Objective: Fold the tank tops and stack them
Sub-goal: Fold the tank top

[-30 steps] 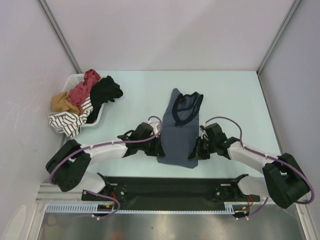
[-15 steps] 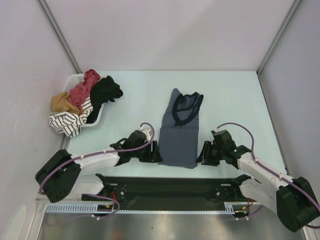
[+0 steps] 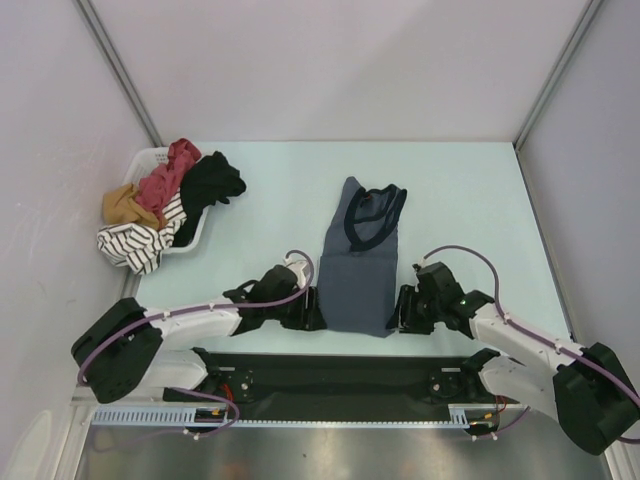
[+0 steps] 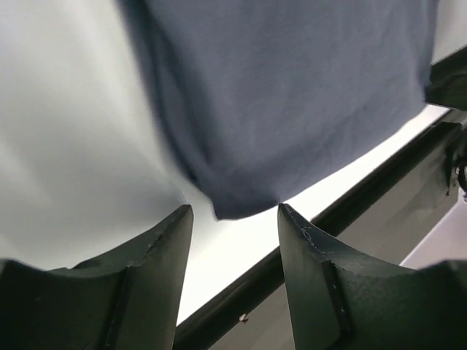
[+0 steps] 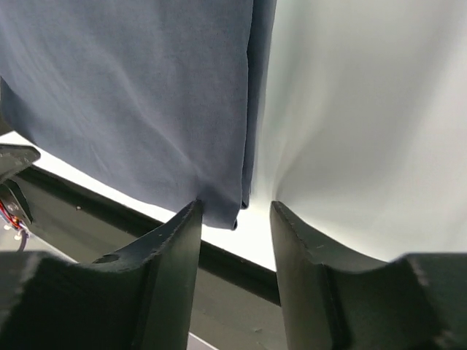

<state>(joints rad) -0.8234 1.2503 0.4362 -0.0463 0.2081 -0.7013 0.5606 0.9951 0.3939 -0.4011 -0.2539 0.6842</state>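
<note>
While the blue-grey tank top [image 3: 358, 272] lies flat, both jaws parted, empty, at its near corners

Pale blue-green table [image 3: 470, 200], seen from above. A slate blue-grey tank top [image 3: 358, 275] with darker trim lies flat on it, lengthwise and a little right of the middle. Its hem is close to the near edge, and its neck points toward the far edge. A white basket [image 3: 148, 157] stands at the far left corner, heaped with mixed clothes [image 3: 165, 205], well apart from the top.
</note>
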